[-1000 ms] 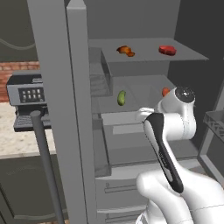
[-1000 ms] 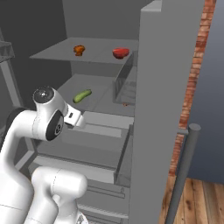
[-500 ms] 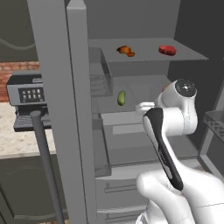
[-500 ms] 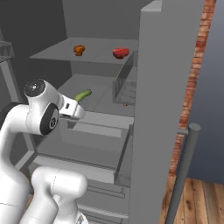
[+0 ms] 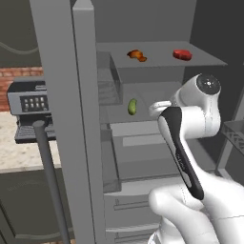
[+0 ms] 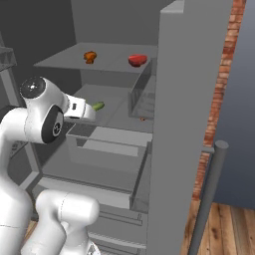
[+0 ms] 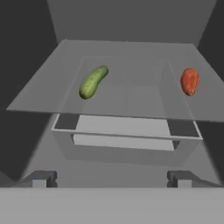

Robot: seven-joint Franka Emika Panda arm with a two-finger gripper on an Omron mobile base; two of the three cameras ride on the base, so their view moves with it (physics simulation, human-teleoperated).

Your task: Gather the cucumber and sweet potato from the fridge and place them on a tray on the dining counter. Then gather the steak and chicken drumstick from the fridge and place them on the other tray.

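Two vegetables lie on the middle grey shelf (image 7: 131,103) of the open grey fridge (image 6: 189,99): a green, slightly curved cucumber (image 7: 92,82) toward one side and an orange-red sweet potato (image 7: 190,81) well apart from it toward the other, both resting flat on the shelf surface. On the shelf above sit a small brown-orange chicken drumstick (image 5: 137,55) and a red raw steak (image 5: 182,54), apart from each other, the drumstick over the cucumber's side.

Below the vegetable shelf a grey drawer (image 7: 124,131) stands pulled partly out, its front rim nearest the hand.

The white arm's two-finger gripper (image 7: 111,178) points into the fridge at the level of the vegetable shelf, in front of the drawer and short of both vegetables. Its jaws stand wide apart with nothing between them; the dark fingertips (image 7: 43,177) show at the bottom of the hand view, one on each side, touching neither cucumber nor sweet potato.

Beside the fridge, on a tabletop against a red brick wall (image 5: 19,76), stands a dark grey coffee machine (image 5: 29,107) with a button panel.
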